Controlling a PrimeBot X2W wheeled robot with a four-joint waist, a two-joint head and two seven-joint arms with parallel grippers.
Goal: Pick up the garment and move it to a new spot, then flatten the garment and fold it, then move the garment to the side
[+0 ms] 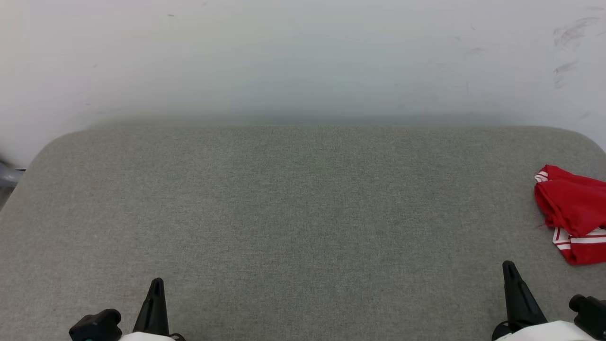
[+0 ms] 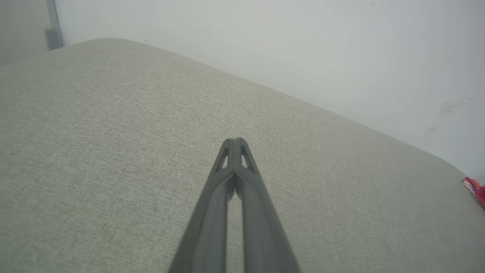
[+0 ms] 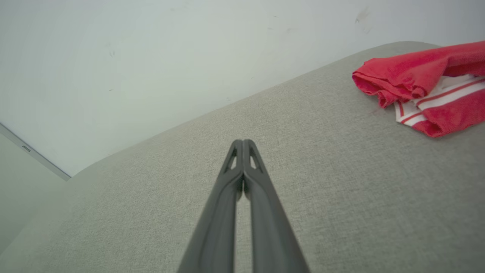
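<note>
Near edge of the grey cloth-topped desk [image 1: 303, 213]: left jaws toward the left corner, right jaws toward the right, both clenched tight on nothing, tips aimed at the far edge. Farther in, against the right edge, the garment [image 1: 570, 208] lies bunched, red with striped trim, running out of frame. It sits ahead and right of the right jaws, well apart from the left jaws. Heap's length runs roughly near-to-far. Right jaws look the nearer for the pickup.
</note>
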